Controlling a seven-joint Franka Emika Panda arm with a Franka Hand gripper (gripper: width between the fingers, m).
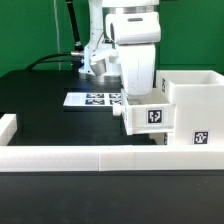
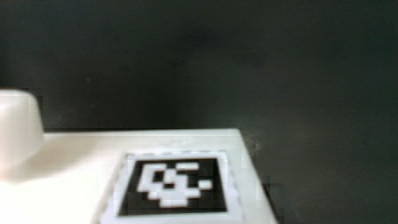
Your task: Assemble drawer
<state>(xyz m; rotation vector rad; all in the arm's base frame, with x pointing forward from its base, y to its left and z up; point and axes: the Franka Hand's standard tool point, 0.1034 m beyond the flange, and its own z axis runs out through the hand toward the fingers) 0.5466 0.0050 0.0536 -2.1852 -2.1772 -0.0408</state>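
Note:
A small white open-top tray with a square marker hangs under my gripper, against the open side of the tall white box casing at the exterior view's right. The gripper comes straight down onto the tray's top and its fingertips are hidden behind the tray's wall. In the wrist view the tray's white face and its blurred marker fill the area at the jaws, very close. A rounded white piece sits at that picture's edge. I cannot see a second tray.
The marker board lies flat on the black table behind the gripper. A low white wall runs along the table's front, with a raised end at the exterior view's left. Cables hang behind the arm.

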